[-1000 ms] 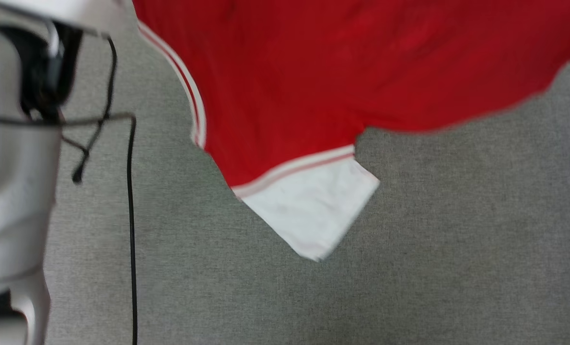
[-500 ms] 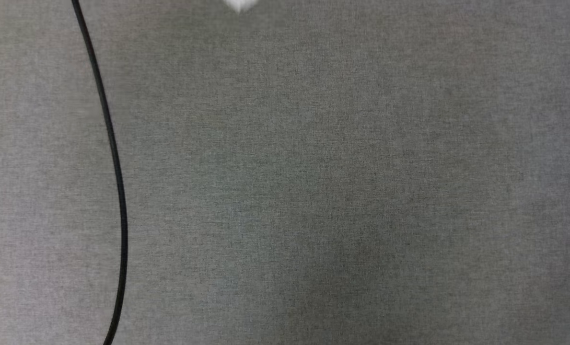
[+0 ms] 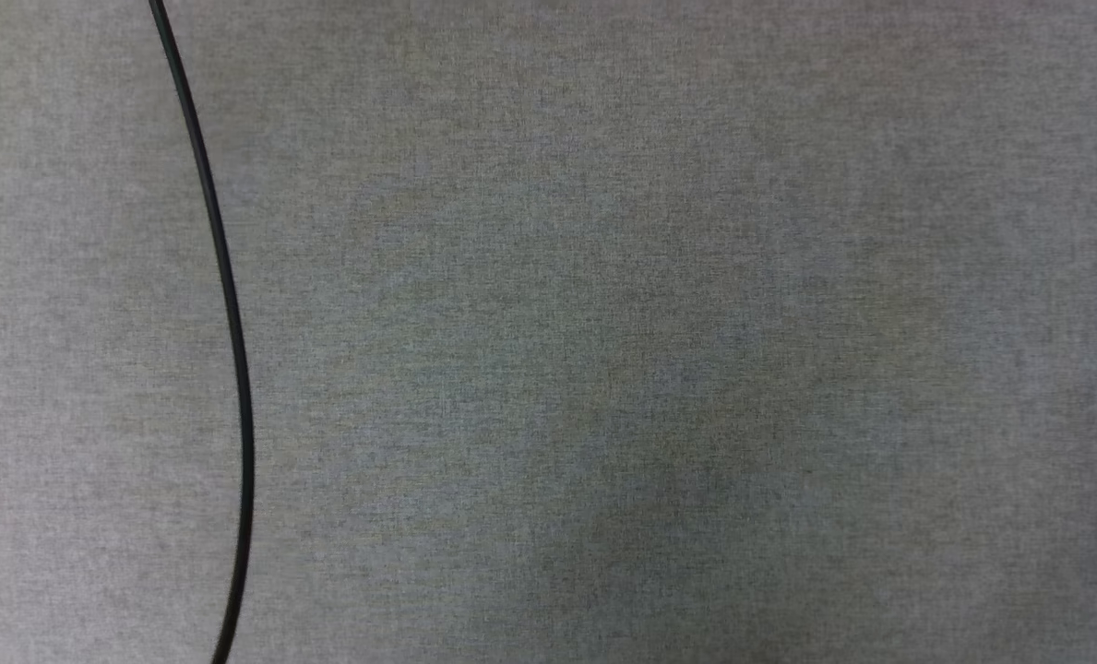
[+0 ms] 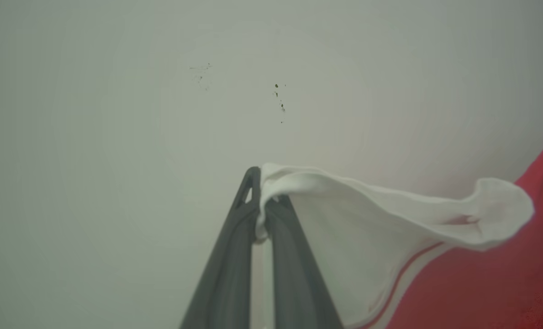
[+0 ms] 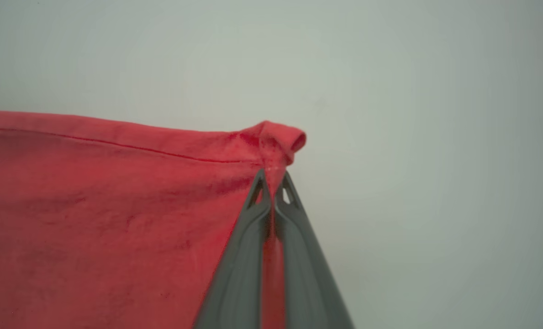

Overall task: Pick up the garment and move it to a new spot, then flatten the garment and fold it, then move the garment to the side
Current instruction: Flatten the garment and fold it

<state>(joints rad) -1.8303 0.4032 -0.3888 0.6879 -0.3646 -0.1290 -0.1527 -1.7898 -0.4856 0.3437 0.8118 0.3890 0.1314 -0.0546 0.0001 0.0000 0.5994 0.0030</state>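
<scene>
— Head view?
— Grey table top (image 3: 649,323), black cable (image 3: 225,304) curving down the left.
— Left wrist?
— Left gripper (image 4: 262,196) pinched on white sleeve (image 4: 344,237) of jersey (image 4: 481,283); red body running off right.
— Right wrist?
— Right gripper (image 5: 271,183) clamped on red hem corner (image 5: 276,137); hem stretched taut leftward.

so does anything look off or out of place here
Two small things. A black cable curves across the grey surface in the head view, where the garment might be laid. Dark specks mark the pale surface beyond the left gripper. The garment itself looks undamaged.
</scene>
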